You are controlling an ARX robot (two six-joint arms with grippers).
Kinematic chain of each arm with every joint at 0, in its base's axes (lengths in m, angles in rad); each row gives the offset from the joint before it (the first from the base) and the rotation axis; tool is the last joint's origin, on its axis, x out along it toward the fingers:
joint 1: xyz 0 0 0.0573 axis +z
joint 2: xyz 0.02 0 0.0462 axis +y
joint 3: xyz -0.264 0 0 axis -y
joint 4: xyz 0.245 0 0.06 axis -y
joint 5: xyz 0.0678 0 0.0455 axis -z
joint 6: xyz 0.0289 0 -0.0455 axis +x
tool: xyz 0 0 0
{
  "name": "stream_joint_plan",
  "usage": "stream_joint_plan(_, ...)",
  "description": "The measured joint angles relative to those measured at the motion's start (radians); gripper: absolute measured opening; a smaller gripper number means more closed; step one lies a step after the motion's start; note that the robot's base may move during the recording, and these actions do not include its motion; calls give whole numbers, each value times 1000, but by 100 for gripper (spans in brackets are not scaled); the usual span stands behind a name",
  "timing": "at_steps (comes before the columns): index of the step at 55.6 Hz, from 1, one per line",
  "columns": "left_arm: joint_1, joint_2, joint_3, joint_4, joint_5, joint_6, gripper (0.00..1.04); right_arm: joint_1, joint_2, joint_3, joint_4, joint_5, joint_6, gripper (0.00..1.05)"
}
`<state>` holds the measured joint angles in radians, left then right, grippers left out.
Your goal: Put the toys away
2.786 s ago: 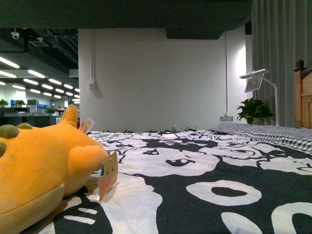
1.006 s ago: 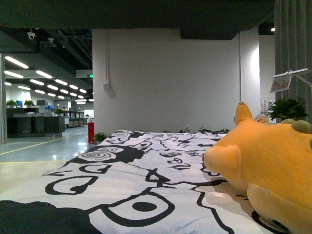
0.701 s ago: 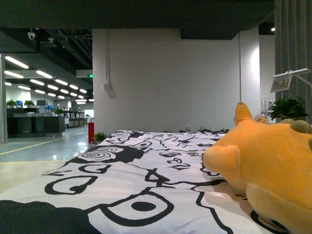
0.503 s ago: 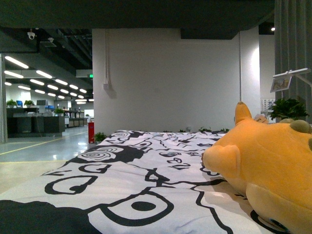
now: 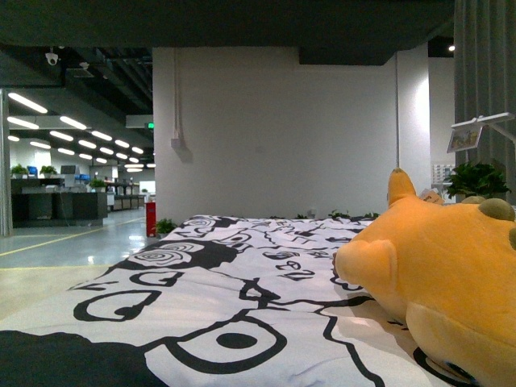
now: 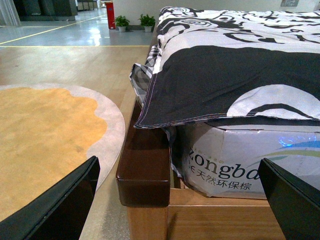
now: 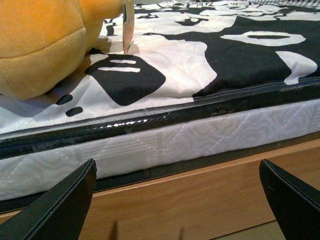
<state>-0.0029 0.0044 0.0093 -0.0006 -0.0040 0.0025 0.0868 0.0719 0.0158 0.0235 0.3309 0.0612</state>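
The left pincer [image 6: 178, 161] stands wide apart and empty, facing a corner of the wooden-framed bed [image 6: 145, 165]. The right pincer [image 7: 177, 162] is likewise spread wide and grips nothing, level with the mattress [image 7: 200, 137] side. The soft orange-yellow plush animal [image 5: 443, 282] lies on the black-and-white patterned bed cover [image 5: 242, 306] near the bed's edge, rounded, one pointed ear upright, its underside paler, with a paper tag [image 7: 127, 22] beside it.

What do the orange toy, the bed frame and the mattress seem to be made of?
Plush toy: matte, fuzzy fabric over soft stuffing, judging by its rounded bulges. Bed frame: wood, a glossy dark rail on lighter boards. Mattress: apparently wrapped in clear plastic film, given the glare over its printed lettering.
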Motion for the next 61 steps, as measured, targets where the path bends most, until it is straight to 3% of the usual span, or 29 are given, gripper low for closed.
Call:
stream_joint_plan(25,0,0,0,0,0,0,98,-165,217,214,23,-176,29,98)
stream_joint_plan(45,0,0,0,0,0,0,98,-127,404,454,52,-253,32,98)
stream_joint_plan(61,0,0,0,0,0,0,98,-74,544,534,132,-228,25,98)
